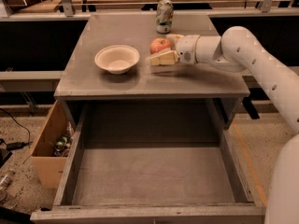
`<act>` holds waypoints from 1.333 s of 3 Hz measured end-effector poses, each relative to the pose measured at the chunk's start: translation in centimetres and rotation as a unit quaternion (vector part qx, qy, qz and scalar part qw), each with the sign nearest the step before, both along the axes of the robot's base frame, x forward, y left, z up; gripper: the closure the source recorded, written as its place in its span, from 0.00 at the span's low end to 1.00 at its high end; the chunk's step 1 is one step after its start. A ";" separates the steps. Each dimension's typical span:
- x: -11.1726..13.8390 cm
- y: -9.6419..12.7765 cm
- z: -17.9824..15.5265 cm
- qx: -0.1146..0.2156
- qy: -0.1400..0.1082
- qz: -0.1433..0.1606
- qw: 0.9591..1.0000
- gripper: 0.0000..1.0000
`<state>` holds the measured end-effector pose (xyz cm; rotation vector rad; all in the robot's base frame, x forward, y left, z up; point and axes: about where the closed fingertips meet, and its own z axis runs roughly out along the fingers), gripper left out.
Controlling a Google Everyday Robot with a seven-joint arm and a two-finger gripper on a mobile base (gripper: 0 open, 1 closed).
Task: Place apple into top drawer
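Note:
The red-orange apple sits on the grey cabinet top, right of the middle and in front of a can. My gripper reaches in from the right at the apple's height. It is open, with one cream finger in front of the apple and the other behind it. The apple rests on the top, partly between the fingers. The top drawer is pulled fully out below the cabinet top, wide, grey and bare inside.
A cream-white bowl stands on the top, left of the apple. A drinks can stands at the back edge behind the apple. A brown cardboard box with small items sits on the floor left of the drawer. My white arm crosses the right side.

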<state>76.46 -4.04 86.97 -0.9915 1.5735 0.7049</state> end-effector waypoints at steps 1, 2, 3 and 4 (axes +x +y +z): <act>0.0 0.5 -0.1 0.001 0.001 0.003 1.000 0.49; 0.0 0.8 -0.2 0.001 0.001 0.005 1.000 0.71; 0.0 1.1 -0.2 0.001 0.002 0.008 1.000 0.95; -0.6 1.1 0.4 0.002 -0.001 0.007 1.000 1.00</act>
